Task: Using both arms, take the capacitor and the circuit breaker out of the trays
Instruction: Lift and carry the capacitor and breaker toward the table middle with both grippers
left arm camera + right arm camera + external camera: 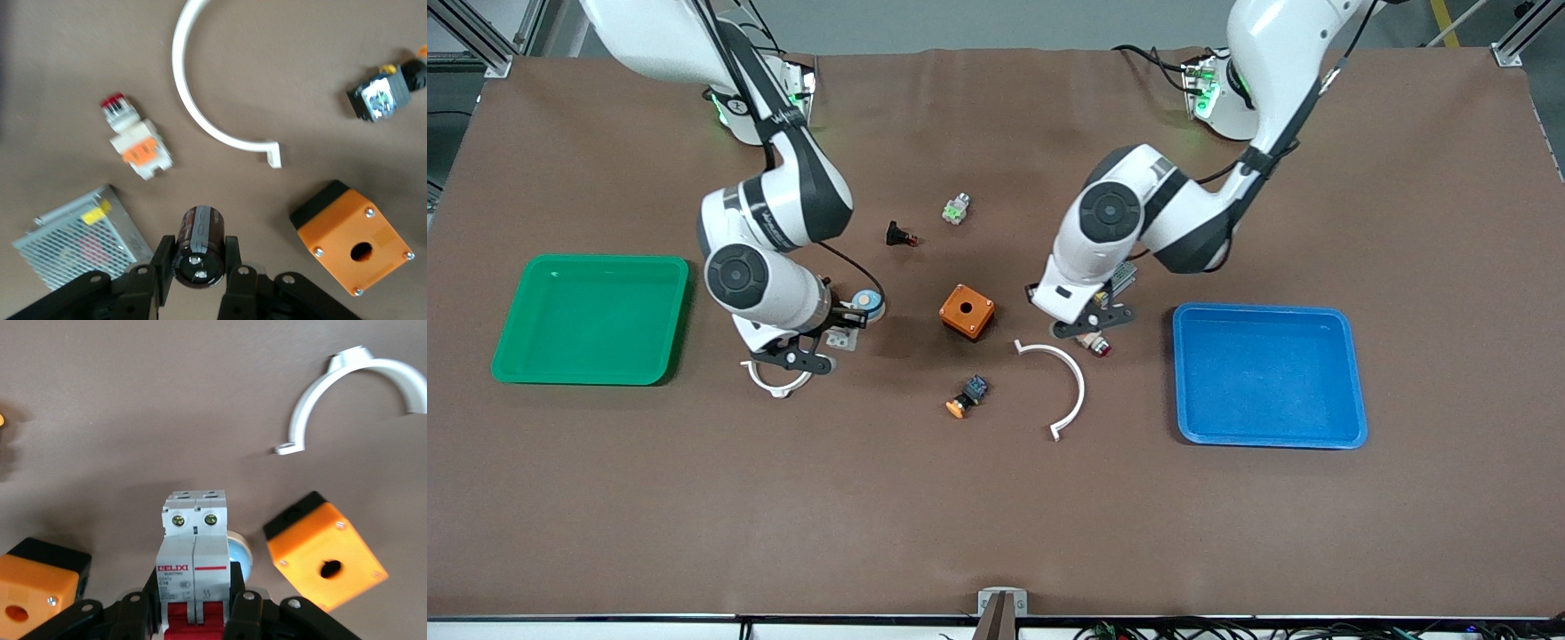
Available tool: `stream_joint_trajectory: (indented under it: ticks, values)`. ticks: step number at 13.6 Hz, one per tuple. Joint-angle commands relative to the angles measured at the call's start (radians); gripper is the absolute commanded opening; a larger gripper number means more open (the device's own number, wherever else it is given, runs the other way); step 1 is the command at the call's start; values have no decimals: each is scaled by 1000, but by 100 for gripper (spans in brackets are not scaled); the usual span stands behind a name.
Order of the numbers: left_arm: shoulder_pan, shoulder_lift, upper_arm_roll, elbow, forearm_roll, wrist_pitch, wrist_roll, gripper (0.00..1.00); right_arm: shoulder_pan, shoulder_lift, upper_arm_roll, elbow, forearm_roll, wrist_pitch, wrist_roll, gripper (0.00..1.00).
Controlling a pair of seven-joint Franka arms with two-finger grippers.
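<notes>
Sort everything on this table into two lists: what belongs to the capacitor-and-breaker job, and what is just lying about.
Job:
capacitor, held in the left tool
breaker, held in the right tool
green tray
blue tray

Lying about:
orange box
white curved clip
white-and-orange button
metal mesh unit
black button part

— How many trays?
— Two: a green tray (591,260) and a blue tray (1263,308).
— And the parts?
— Two orange boxes (313,540) (27,583), two white curved brackets (1080,382) (769,384), one capacitor (200,243), one breaker (195,547), one mesh-covered unit (73,240).
</notes>
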Motion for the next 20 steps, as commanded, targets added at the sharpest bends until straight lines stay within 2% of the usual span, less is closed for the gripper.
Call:
stream_joint_trajectory:
  ticks: [1,7,10,11,13,14,15,16,17,18,19,20]
  values:
    - [-36,52,5,20,22,32,-61,0,35,27,-13,2,37,51,18,21]
    - [-68,119,9,28,22,35,-94,0,61,101,-13,0,75,146,18,21]
    - [-70,139,9,28,24,38,-100,4,61,125,-13,2,78,162,18,22]
    - [-70,142,9,28,24,38,-101,12,61,131,-13,2,78,162,16,22]
    - [-70,150,11,31,24,38,-98,43,66,133,-13,2,80,162,16,22]
    - [-70,151,14,35,24,38,-98,56,66,133,-13,3,80,162,16,23]
    - [-70,154,17,35,24,38,-97,63,66,133,-13,3,80,162,18,27]
    - [-71,158,17,37,24,38,-97,67,66,133,-13,3,80,159,18,55]
    - [-70,159,17,37,24,40,-97,69,64,133,-15,3,78,157,18,93]
    - [-70,158,17,38,24,40,-97,77,64,122,-15,3,78,145,18,100]
    - [-70,158,17,46,24,40,-98,91,64,95,-15,3,78,115,21,100]
    - [-67,151,19,55,24,40,-98,100,64,55,-15,5,78,61,22,100]
